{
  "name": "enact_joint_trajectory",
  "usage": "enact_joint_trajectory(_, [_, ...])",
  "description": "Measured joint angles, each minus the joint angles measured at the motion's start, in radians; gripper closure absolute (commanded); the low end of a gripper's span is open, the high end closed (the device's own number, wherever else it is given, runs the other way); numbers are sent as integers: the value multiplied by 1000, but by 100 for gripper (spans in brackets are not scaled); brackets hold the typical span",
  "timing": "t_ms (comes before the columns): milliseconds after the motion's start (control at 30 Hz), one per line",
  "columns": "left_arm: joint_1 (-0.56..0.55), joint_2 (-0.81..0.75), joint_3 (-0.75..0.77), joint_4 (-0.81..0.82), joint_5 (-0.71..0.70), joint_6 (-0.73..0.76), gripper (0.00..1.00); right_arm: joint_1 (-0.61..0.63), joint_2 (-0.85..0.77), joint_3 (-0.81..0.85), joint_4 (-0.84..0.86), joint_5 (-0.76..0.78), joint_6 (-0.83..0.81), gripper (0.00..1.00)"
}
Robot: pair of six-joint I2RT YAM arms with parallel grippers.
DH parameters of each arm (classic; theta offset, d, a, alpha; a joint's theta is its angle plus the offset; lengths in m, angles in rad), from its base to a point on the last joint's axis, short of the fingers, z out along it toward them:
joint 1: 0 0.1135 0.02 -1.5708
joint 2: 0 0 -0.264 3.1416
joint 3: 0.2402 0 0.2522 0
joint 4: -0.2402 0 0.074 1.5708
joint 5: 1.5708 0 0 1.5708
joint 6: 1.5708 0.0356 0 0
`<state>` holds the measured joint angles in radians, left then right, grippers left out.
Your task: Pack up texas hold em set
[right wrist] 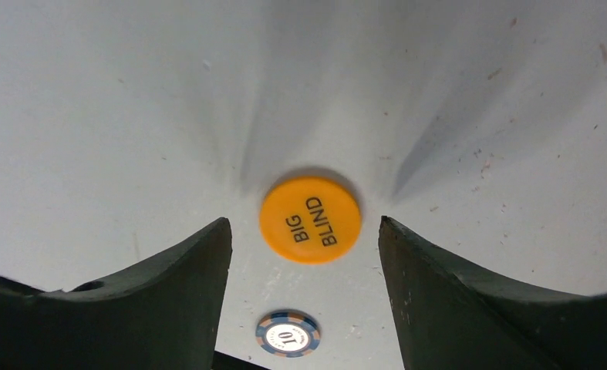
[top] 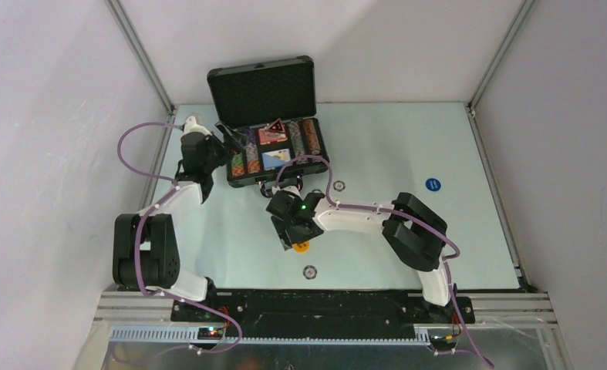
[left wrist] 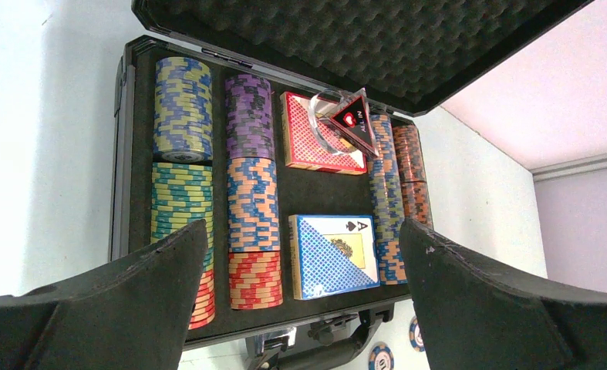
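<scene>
My right gripper hangs low over the pale table, its jaws standing fairly wide on either side of an orange button marked "BIG BLIND", touching nothing. A loose chip marked 10 lies flat just beside the button. My left gripper is spread wide and empty above the open black case at the far side of the table. Inside the case are rows of coloured chips, a blue card deck, and a red card deck with a dark triangular marker resting on it.
</scene>
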<state>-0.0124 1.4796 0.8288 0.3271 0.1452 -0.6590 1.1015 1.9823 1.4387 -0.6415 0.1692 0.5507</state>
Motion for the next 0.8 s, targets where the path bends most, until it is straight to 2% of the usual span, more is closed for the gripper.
enact_joint_trajectory(267, [0, 0, 0, 0, 1, -4, 2, 3, 4, -44, -10, 0, 18, 37])
enact_joint_trajectory(800, [0, 0, 0, 0, 1, -7, 2, -4, 4, -48, 33, -7, 18, 38])
